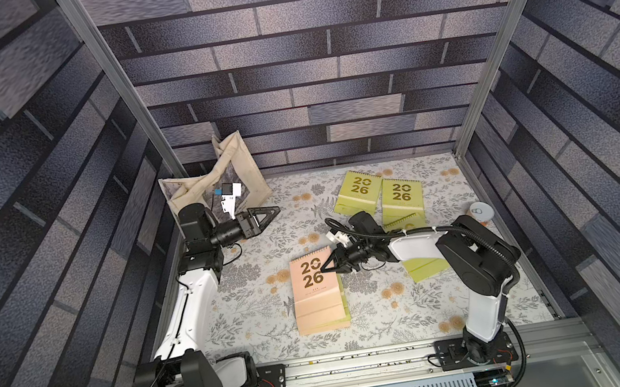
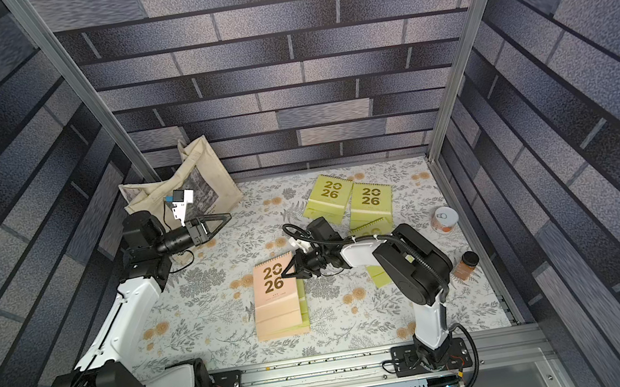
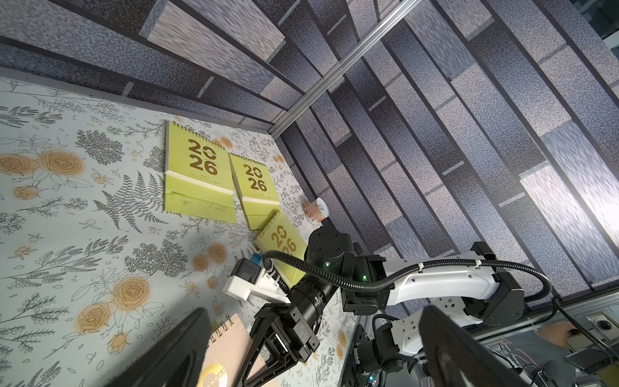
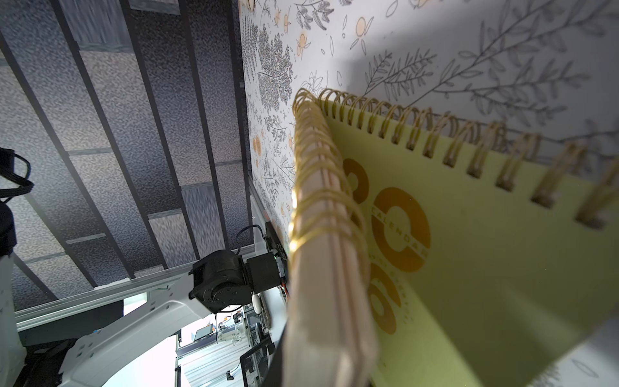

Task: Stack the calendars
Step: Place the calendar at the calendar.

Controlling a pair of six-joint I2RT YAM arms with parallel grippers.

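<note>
R gripper (image 1: 326,269) pinched shut on pink calendar (image 1: 315,284) edge nr spiral, atop stack mid table (image 1: 399,313); L gripper (image 1: 274,211) wide open at 10 o'clock; risk: skewed release, pink slides off green calendar (image 4: 485,268) below; loose greens (image 1: 357,192) wait at 1 o'clock.

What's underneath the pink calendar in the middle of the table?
A lime-green calendar lies under the pink calendar; its edge sticks out along one side in both top views. The pink one covers most of it, and whether anything else is in the pile is hidden.
</note>
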